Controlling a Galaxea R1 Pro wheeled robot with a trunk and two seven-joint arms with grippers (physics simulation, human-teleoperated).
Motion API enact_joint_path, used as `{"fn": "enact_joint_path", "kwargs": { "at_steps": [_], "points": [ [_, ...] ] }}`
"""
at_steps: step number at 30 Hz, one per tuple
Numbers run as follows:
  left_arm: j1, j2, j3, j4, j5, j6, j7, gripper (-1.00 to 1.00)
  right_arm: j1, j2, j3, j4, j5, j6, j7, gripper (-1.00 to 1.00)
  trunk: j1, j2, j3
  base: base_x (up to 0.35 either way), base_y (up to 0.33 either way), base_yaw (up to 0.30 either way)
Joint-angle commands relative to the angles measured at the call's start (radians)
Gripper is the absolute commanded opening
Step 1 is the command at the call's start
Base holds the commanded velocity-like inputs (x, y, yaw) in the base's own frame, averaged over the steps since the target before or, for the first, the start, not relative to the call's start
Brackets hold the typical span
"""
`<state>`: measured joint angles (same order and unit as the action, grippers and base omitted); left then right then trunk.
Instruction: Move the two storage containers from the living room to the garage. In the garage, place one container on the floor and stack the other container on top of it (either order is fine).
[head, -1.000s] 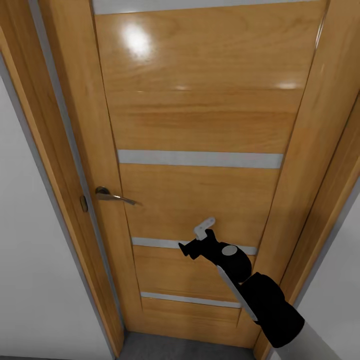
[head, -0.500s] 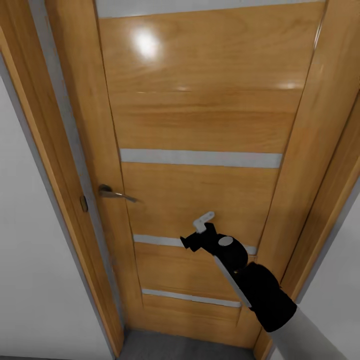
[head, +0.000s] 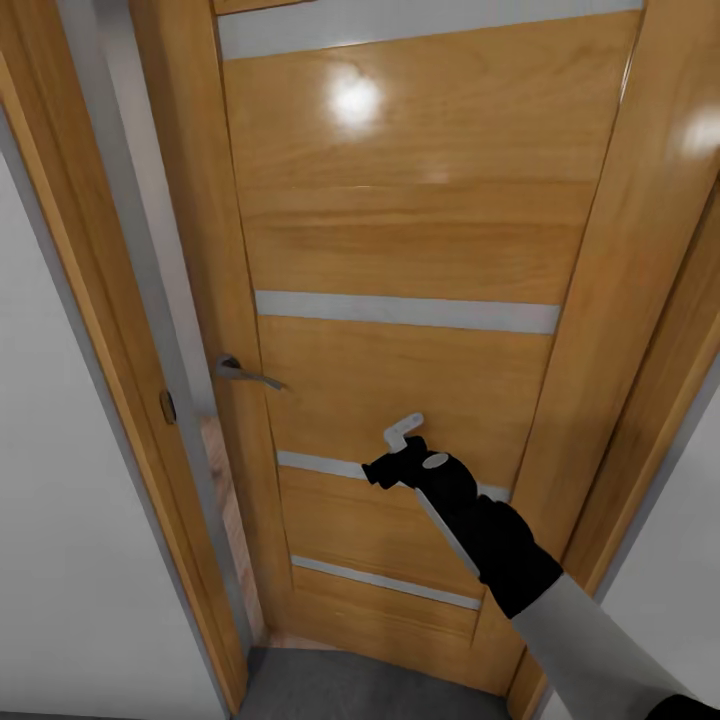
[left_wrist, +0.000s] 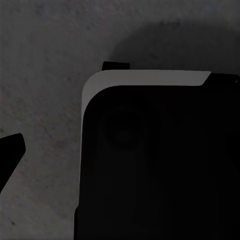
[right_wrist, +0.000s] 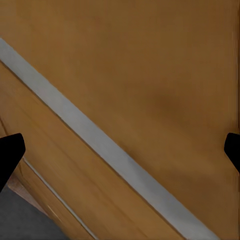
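Note:
The storage containers are out of view. A glossy orange-brown wooden door (head: 400, 230) with grey horizontal strips stands right in front of me. My right gripper (head: 382, 468) is against the door's lower half, below and right of the metal lever handle (head: 245, 373). The right wrist view looks straight at the door panel (right_wrist: 150, 75), with the right gripper (right_wrist: 120, 150) open and its dark fingertips (right_wrist: 10, 152) at the picture's two sides. In the left wrist view my left gripper (left_wrist: 120, 155) hangs over dark grey floor (left_wrist: 40, 65) beside a black part of my own body; one fingertip (left_wrist: 10, 152) shows far to the side.
The door stands slightly ajar on its handle side, and the gap (head: 228, 510) shows light wood-plank floor beyond. The wooden door frame (head: 90, 300) and white wall (head: 60, 560) close in on the left, and another white wall (head: 670, 560) on the right. Dark grey floor (head: 350, 690) lies underfoot.
The door has swung away from me, opening a gap on the handle side. My right arm has stretched further forward against the panel.

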<state>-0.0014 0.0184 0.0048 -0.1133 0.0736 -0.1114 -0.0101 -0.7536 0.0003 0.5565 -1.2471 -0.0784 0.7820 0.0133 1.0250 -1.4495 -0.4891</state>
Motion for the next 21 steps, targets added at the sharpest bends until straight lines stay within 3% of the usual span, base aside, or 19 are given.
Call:
{"fn": "enact_joint_path", "kwargs": {
  "at_steps": [1,4,5,7,9,12,14,15,21],
  "points": [
    [0.000,0.000,0.000,0.000,0.008,-0.002,-0.001,1.00,-0.001,0.000,0.000,-0.003,-0.007,0.004,-0.003,1.00,0.000,-0.001,-0.001,0.000,0.000,0.000],
    [0.000,0.000,0.000,0.000,0.007,-0.002,-0.001,1.00,-0.001,0.002,0.000,-0.068,-0.004,0.014,-0.002,1.00,0.000,-0.001,-0.001,0.000,0.000,0.000],
    [0.000,0.000,0.000,0.000,0.006,-0.002,-0.001,1.00,-0.001,0.003,0.000,-0.130,-0.002,0.052,-0.003,1.00,0.000,-0.001,-0.001,0.000,0.000,0.000],
    [0.000,0.000,0.000,0.000,0.005,-0.002,-0.001,1.00,-0.001,0.006,0.000,-0.152,-0.001,0.084,-0.015,1.00,0.000,-0.001,-0.001,0.000,0.000,0.000],
    [0.000,0.000,-0.001,0.000,0.005,-0.002,-0.001,1.00,-0.001,0.019,0.001,-0.159,0.006,0.096,-0.029,1.00,0.000,-0.001,-0.001,0.000,0.000,0.000],
    [0.000,0.000,-0.002,0.000,0.005,-0.002,-0.001,1.00,-0.001,0.059,0.001,-0.159,0.057,0.107,-0.043,1.00,0.000,-0.001,-0.001,0.000,0.000,0.000],
    [0.000,0.000,-0.002,0.000,0.005,-0.002,-0.001,1.00,-0.005,0.093,0.000,-0.149,0.101,0.109,-0.047,1.00,0.000,-0.001,-0.001,0.000,0.000,0.000],
    [0.000,0.000,-0.002,0.000,0.005,-0.002,-0.001,1.00,-0.036,0.115,0.000,-0.107,0.129,0.107,-0.050,1.00,0.000,-0.001,-0.001,0.000,0.000,0.000],
    [0.000,0.000,-0.003,0.000,0.005,-0.002,-0.001,1.00,-0.119,0.133,0.000,0.062,0.142,0.082,-0.054,1.00,0.000,-0.001,-0.001,0.000,0.000,0.000]
  ]
}}
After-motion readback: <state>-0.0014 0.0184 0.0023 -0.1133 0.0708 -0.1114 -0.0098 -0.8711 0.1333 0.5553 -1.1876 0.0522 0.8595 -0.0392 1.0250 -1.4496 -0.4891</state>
